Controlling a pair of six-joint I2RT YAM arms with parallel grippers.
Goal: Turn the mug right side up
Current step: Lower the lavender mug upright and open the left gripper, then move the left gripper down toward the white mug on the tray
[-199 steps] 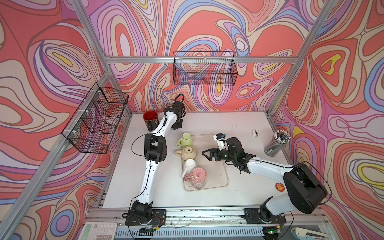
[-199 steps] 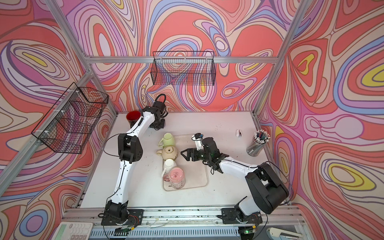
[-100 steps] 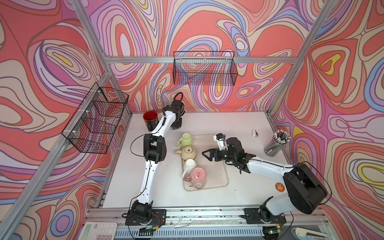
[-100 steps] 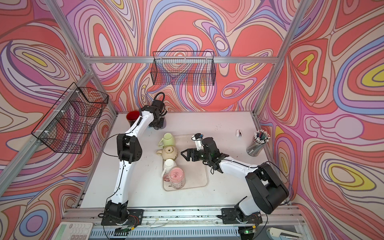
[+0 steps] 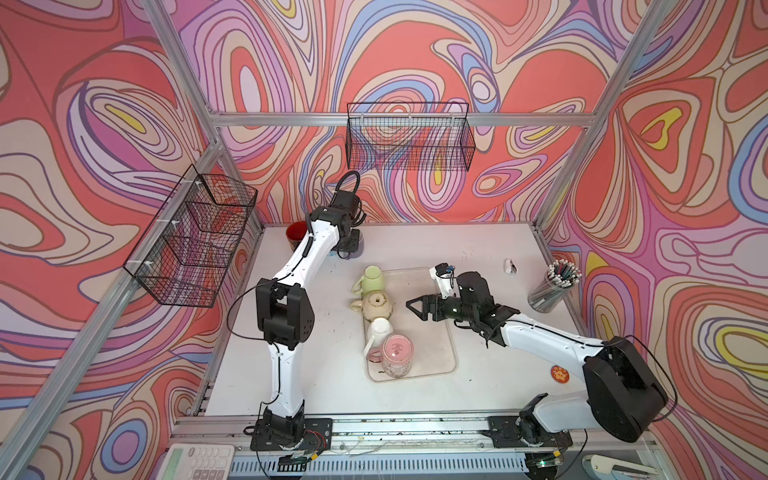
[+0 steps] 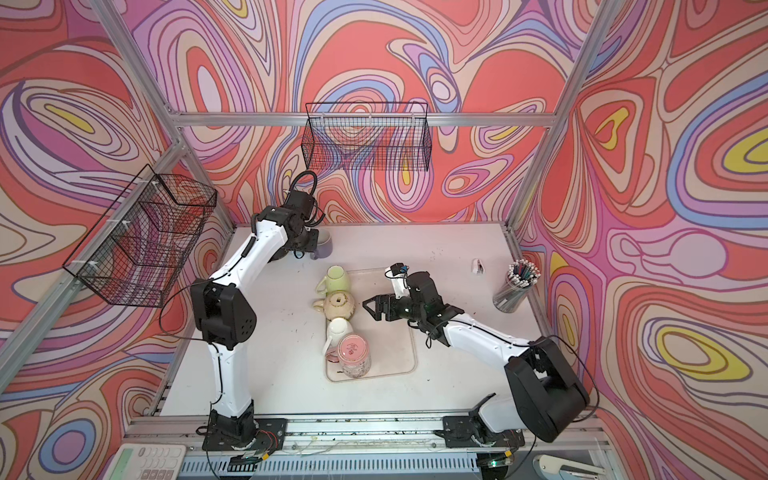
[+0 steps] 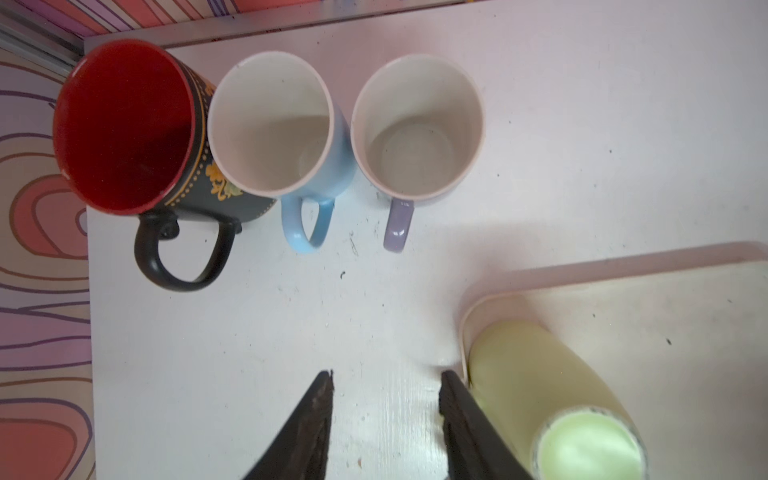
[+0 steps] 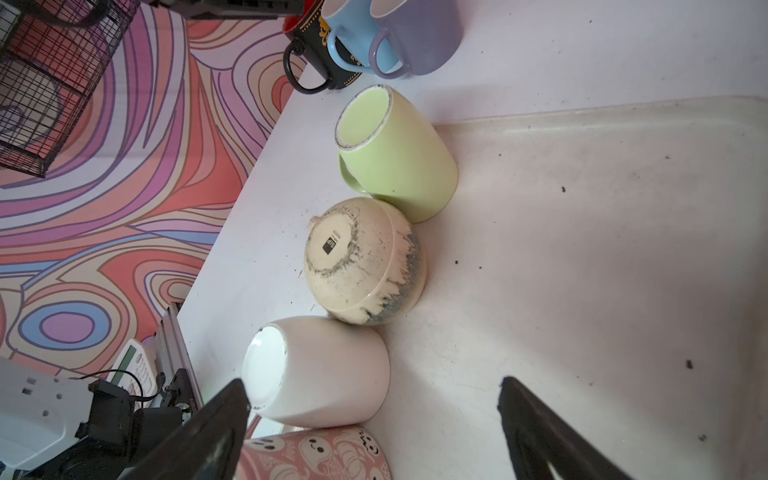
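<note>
Mugs: four are sitting base-up along the left edge of the tray [image 8: 582,249]: green mug [image 8: 399,166] farthest, then cream mug [image 8: 365,262], white mug [image 8: 324,370], and pink mug [image 8: 316,457] with a ghost print nearest. I'm treating the green one as next, but that's only my guess.

Left gripper [image 7: 386,376] is hovering over bare table at far left, jaws apart, nothing between them, green mug just beside one finger. Red-and-black mug [image 7: 124,124], blue mug [image 7: 270,124] and lavender mug [image 7: 417,124] are standing mouth-up in the far-left corner.

Right gripper [image 8: 374,388] is hanging over the tray by the white mug, jaws spread wide, empty.

Handling: I'm expecting glazed ceramic that is rigid, slick, moderately heavy and chips if dropped. I'm planning to pinch across the body midway up, clear of the left-pointing handle.

Writing: black sticker on the cream mug's base is looking like "SIP"; finer print is too small.
</note>
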